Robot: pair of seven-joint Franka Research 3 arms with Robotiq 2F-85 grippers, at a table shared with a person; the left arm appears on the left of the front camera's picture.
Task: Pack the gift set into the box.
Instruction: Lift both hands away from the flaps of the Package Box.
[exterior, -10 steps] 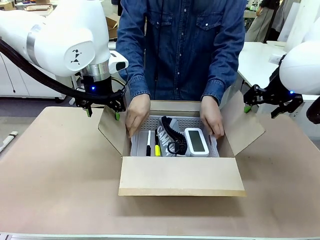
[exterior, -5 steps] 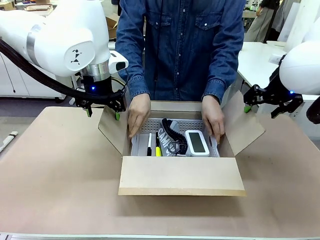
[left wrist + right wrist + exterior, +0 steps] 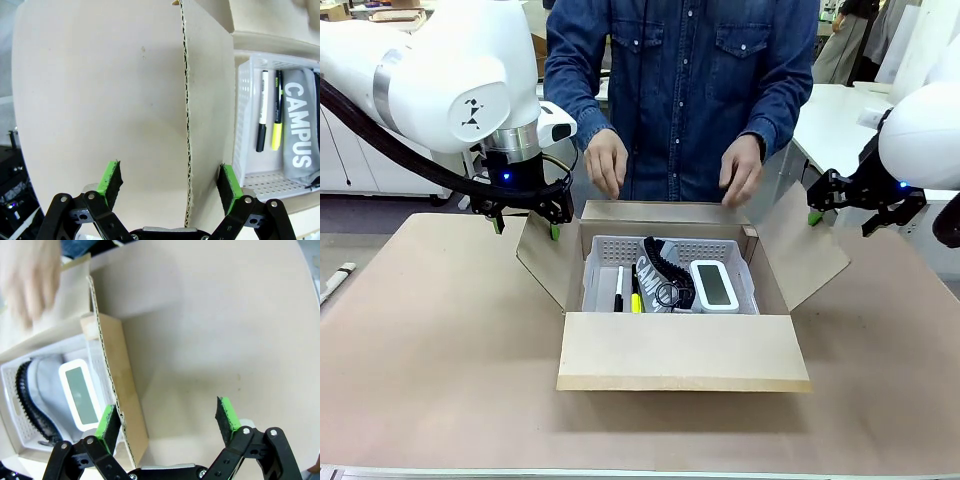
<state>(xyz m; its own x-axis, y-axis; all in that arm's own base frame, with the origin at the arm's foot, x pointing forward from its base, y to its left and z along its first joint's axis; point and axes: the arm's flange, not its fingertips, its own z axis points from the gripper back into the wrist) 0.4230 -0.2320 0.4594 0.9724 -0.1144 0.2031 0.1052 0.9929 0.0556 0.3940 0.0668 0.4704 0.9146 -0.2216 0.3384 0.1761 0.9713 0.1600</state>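
The box [image 3: 680, 350] stands open mid-table with its four flaps spread. Inside it lies the gift set's grey perforated tray [image 3: 610, 245], holding pens [image 3: 618, 288], a yellow marker [image 3: 634, 298], a lettered fabric item [image 3: 653, 270] and a white clock [image 3: 713, 285]. The person's hands [image 3: 605, 160] hover above the back flap, off the tray. My left gripper [image 3: 526, 226] hangs open over the left flap; in its wrist view the gripper [image 3: 169, 182] straddles that flap's edge [image 3: 186, 100]. My right gripper [image 3: 842, 220] is open by the right flap, and its wrist view shows the gripper [image 3: 166, 419] beside the flap edge [image 3: 107, 370].
A white pen-like object [image 3: 338, 275] lies at the table's far left edge. The brown tabletop [image 3: 440, 350] has free room around the box. A white table [image 3: 840, 120] stands behind at the right. The person stands close to the far edge.
The person's hands have let go of the tray and risen out of the box to above the back flap. The tray stays inside. Both grippers have not moved.
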